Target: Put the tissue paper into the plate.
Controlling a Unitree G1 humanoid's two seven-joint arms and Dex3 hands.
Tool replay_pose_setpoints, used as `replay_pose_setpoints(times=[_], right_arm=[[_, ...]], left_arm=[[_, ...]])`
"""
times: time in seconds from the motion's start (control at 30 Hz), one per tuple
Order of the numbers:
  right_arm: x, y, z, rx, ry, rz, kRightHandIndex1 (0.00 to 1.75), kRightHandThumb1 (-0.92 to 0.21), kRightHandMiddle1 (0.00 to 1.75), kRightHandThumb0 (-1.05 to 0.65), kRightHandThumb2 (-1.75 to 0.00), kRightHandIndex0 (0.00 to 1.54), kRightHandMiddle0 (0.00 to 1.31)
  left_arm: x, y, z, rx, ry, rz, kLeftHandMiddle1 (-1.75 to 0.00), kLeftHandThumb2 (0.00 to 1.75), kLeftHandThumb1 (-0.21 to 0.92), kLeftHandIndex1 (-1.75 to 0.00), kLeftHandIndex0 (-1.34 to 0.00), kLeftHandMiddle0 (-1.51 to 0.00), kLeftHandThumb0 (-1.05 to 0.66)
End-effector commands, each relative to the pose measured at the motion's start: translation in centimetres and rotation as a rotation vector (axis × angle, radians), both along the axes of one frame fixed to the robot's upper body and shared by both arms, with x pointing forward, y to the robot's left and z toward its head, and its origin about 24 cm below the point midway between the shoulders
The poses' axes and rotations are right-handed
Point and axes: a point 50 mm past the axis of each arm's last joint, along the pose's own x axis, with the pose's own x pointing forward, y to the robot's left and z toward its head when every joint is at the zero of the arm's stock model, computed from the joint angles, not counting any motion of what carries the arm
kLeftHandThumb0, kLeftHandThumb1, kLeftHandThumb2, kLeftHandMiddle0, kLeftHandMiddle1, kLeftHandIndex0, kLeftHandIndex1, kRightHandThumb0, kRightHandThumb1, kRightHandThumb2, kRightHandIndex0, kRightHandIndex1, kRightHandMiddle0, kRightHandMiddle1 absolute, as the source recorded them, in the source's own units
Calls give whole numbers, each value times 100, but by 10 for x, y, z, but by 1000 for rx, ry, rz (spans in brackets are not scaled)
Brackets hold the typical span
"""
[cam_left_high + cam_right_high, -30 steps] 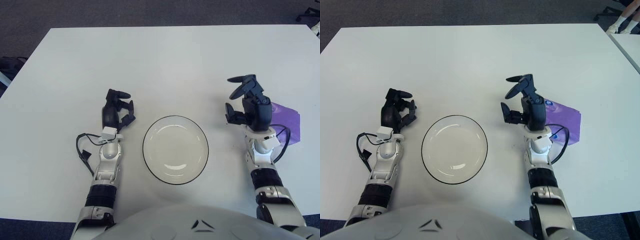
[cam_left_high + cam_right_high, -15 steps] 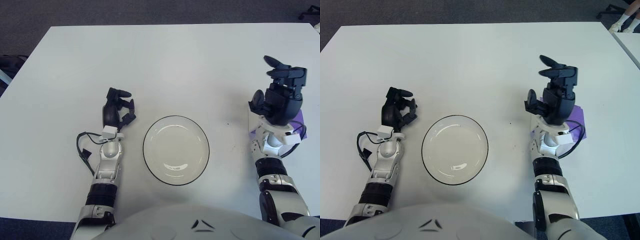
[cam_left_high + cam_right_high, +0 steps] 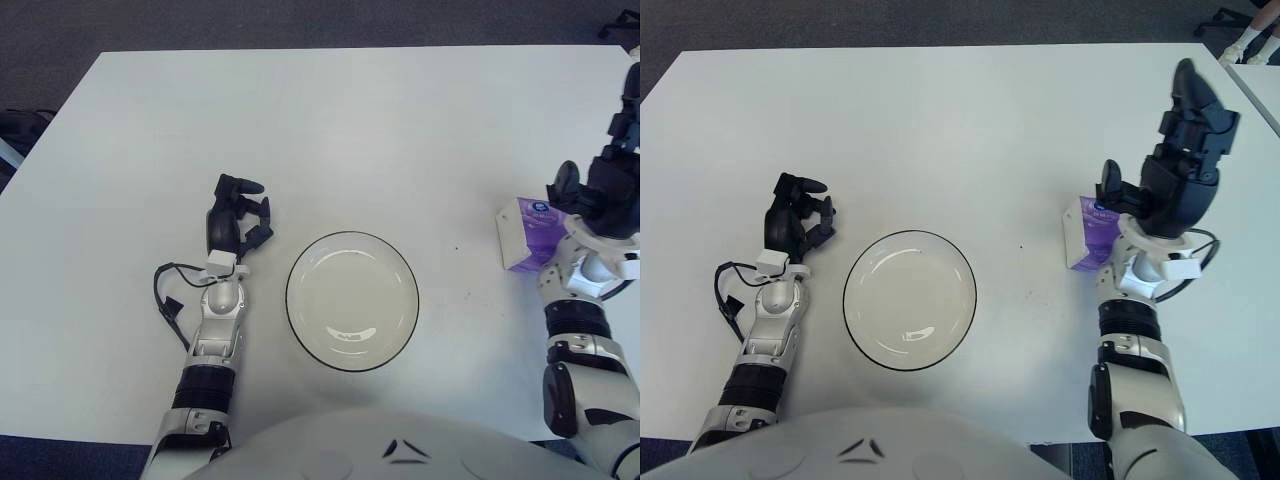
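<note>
I see my right hand [image 3: 1170, 170] spread open just right of the purple tissue pack [image 3: 1086, 233], right of the empty plate [image 3: 909, 299]; left hand [image 3: 792, 222] curled, idle on the desk [image 3: 940, 120].

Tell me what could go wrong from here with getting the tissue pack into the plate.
The right hand is raised with fingers spread and only its thumb near the purple tissue pack, so a poor closing could knock the pack over or push it away. The pack sits well to the right of the plate, so a weak grip might drop it on the table during the carry. The left hand rests beside the plate, idle.
</note>
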Motion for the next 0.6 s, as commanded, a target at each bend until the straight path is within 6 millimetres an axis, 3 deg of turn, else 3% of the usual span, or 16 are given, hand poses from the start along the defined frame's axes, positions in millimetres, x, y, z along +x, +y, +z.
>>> replay_pose_setpoints(times=[0.0, 0.13, 0.33, 0.57], right_arm=[[-16, -36, 1, -89, 115, -167, 0, -79, 1, -91, -67, 0, 0], [-10, -42, 1, -127, 244, -238, 0, -89, 0, -97, -68, 0, 0], [16, -55, -1, -107, 431, -294, 0, -92, 0, -96, -78, 0, 0], [18, -53, -1, -225, 538, -344, 0, -92, 0, -98, -92, 0, 0]], left_arm=[[-37, -9, -65, -17, 314, 8, -175, 85, 69, -175, -33, -56, -38], [-36, -10, -64, -24, 313, 4, -175, 85, 69, -175, -33, -56, -38], [-35, -12, -64, -31, 310, -2, -175, 87, 68, -175, -34, -58, -38], [-34, -13, -63, -27, 308, -7, -175, 89, 66, -175, -35, -58, -39]])
